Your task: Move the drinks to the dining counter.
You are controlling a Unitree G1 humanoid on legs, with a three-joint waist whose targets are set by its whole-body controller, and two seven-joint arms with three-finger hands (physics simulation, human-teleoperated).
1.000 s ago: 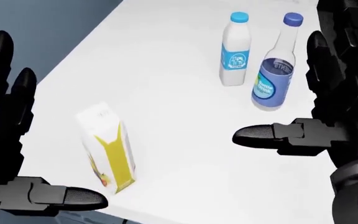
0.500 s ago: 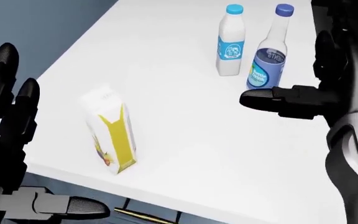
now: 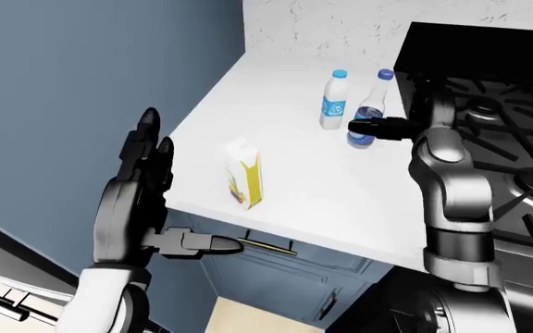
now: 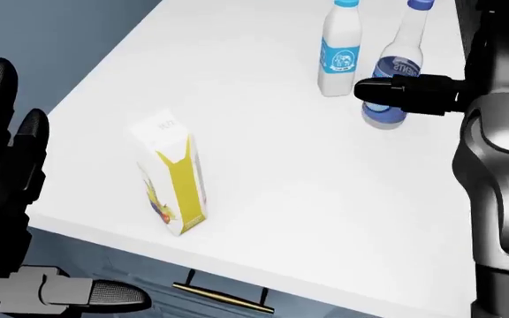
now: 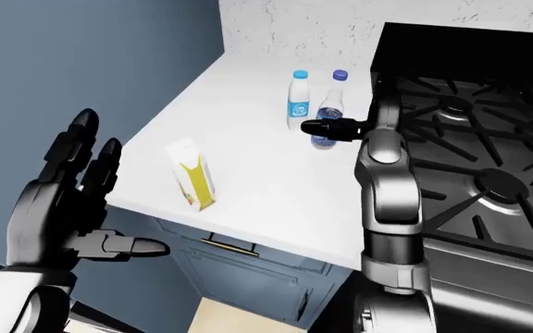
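Three drinks stood upright on the white counter [image 3: 285,83]: a juice carton [image 4: 175,179] near the counter's lower edge in the head view, and, toward the upper right of that view, a white milk bottle [image 4: 340,50] with a blue-labelled water bottle [image 4: 394,73] just to its right, close together, though contact could not be told. The relation that mattered was between the right hand [image 3: 406,128] and the water bottle. In the head view one dark finger [image 4: 405,91] reached leftward across the bottle's lower body, in front of it, while the rest of the hand lay at the right edge of the frame. The bottle's long axis ran vertically, so the finger crossed it roughly at right angles. The hand looked spread, with nothing visibly enclosed; whether the finger touched the bottle could not be told. By my reading, the right hand was much the nearer of the two to both bottles, and a sideways wrap around the water bottle's body seemed the natural approach. The left hand [image 5: 72,208] hung at the lower left of the eye views, fingers fanned wide and thumb pointing right, holding nothing, below and left of the counter's edge. It lay nearer the carton than the bottles, yet apart from it. The stove [image 5: 489,139] sat to the right of the counter.
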